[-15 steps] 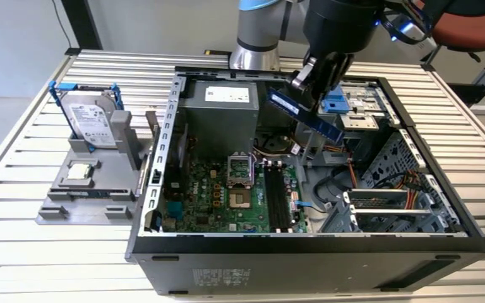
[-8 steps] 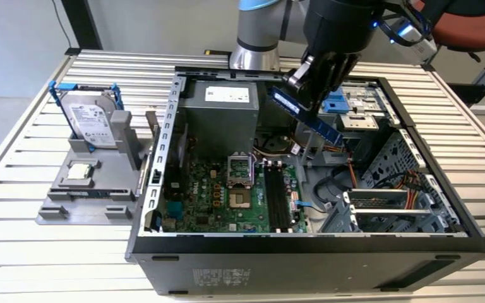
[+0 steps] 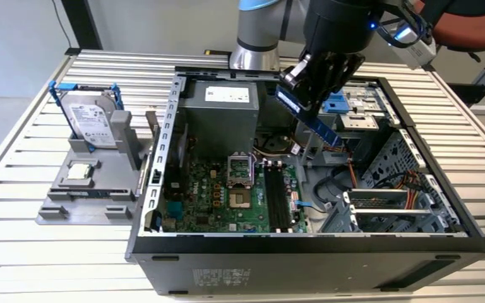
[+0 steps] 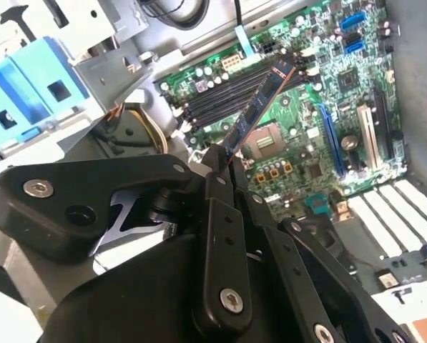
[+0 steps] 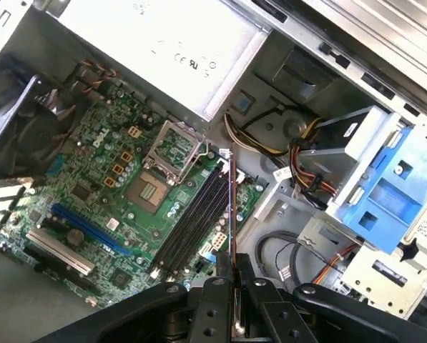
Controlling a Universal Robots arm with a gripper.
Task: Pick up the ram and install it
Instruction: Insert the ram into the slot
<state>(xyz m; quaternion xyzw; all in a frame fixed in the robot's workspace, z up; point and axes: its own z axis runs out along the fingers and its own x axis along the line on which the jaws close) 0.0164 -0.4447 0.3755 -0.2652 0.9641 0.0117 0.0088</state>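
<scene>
Tool (image 4: 222,166) is clamping the ram (image 4: 259,107) near its middle, holding it tilted above the open case (image 3: 310,265), above the slots (image 5: 195,221) beneath it, likely so its long edge is lining up with them.

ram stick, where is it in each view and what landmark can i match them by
Exterior view: the ram hangs tilted in the tool above the open computer case.
Second wrist view: the ram juts from the tool out over the motherboard.
First wrist view: the ram is edge-on, a thin line beside the memory slots.
Shared landmark: the black memory slots.
</scene>
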